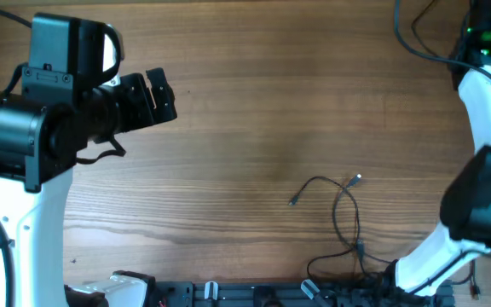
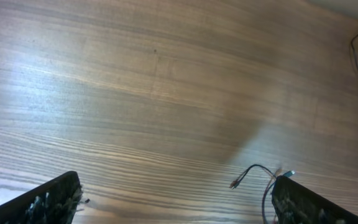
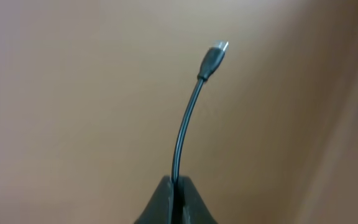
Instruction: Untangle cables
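One black cable [image 3: 185, 118] (plug [image 3: 212, 57] free) pinched in right pincer [image 3: 176, 185]; left pincer [image 2: 176, 183] gapes empty.

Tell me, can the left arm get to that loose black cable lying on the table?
Probably yes: only bare table lies between the open left gripper and the cable, though the cable lies well over toward the far side, so it would be a long stretch.

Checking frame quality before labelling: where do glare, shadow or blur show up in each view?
Overhead: even light, wood grain of the table sharp. Left wrist: pale glare at upper left, a soft shadow right of centre. Right wrist: the cable pinched in the right claw is sharp, the background blurred.
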`<state>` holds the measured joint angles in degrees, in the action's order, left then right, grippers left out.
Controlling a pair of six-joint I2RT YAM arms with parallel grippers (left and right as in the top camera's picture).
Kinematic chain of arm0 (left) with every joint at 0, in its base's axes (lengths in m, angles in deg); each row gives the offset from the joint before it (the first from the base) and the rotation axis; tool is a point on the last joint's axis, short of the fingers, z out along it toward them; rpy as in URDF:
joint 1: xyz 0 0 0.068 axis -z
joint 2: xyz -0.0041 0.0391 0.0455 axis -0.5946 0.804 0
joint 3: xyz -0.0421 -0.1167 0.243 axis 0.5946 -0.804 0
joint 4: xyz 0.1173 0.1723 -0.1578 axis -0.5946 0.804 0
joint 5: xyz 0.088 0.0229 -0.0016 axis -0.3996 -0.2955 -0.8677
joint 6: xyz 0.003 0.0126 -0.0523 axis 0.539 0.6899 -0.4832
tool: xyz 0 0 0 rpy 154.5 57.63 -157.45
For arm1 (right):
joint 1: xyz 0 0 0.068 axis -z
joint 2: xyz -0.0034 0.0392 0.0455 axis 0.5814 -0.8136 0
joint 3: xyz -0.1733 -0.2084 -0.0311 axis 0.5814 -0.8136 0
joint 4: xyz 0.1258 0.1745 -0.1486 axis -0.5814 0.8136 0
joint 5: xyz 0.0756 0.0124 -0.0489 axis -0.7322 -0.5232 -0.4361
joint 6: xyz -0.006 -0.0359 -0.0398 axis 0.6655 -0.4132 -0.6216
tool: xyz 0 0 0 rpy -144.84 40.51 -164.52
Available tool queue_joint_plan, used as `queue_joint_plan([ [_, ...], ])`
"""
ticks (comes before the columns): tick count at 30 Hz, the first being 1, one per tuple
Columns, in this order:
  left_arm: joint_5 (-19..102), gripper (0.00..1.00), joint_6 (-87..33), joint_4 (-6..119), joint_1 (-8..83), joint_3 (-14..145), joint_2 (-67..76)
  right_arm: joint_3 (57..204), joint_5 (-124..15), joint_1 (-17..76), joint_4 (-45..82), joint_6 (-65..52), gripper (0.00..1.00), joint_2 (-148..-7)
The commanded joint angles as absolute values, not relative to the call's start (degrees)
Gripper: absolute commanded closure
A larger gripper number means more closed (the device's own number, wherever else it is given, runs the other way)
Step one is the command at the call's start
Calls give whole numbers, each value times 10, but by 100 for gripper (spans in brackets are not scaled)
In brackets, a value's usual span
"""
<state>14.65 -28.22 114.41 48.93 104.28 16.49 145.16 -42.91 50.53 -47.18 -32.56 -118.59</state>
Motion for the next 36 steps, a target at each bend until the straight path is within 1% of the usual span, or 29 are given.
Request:
queue_joint_plan([
  [1,139,0,-273,1145,490,1044,168,1453,-293,543,-502,-262,96,-1243],
  [2,139,0,-273,1145,490,1044,168,1453,-292,555,-498,-229,96,-1252],
  [3,139,0,-273,1145,490,1044,168,1453,-299,577,-473,-168,96,-1264],
  [5,139,0,-273,1143,490,1044,170,1453,-304,624,-390,-33,96,-1283],
  [6,139,0,-273,1142,490,1044,170,1453,-330,649,-346,33,96,-1292],
  [9,139,0,-273,1132,490,1044,172,1453,-413,700,-261,142,96,-1314],
  [10,139,0,-273,1127,490,1044,172,1452,-463,714,-230,171,96,-1321],
  [13,139,0,-273,1124,490,1044,172,1452,-555,720,-168,230,96,-1330],
  [16,139,0,-273,1132,490,1044,172,1452,-628,707,-147,283,96,-1330],
  [21,139,0,-273,1145,490,1044,172,1450,-631,654,-70,399,96,-1330],
  [23,139,0,-273,1145,490,1044,172,1441,-631,629,-67,399,96,-1330],
  [26,139,0,-273,1154,490,1044,172,1432,-591,602,-58,396,95,-1330],
  [27,139,0,-273,1160,490,1044,172,1432,-575,598,-54,393,85,-1330],
  [28,139,0,-273,1162,490,1044,172,1432,-575,598,-54,393,64,-1330],
  [29,139,0,-273,1164,490,1043,172,1432,-575,598,-51,392,6,-1330],
  [30,139,0,-273,1164,490,1043,172,1432,-577,598,-51,377,1,-1330],
  [31,139,0,-273,1164,490,1043,172,1432,-597,598,-71,340,0,-1330],
  [33,139,0,-273,1163,490,1043,172,1433,-686,591,-149,244,0,-1321],
  [35,139,0,-273,1158,490,1043,172,1438,-655,570,-155,176,0,-1312],
  [36,139,0,-273,1155,490,1043,172,1438,-637,553,-162,108,0,-1312],
])
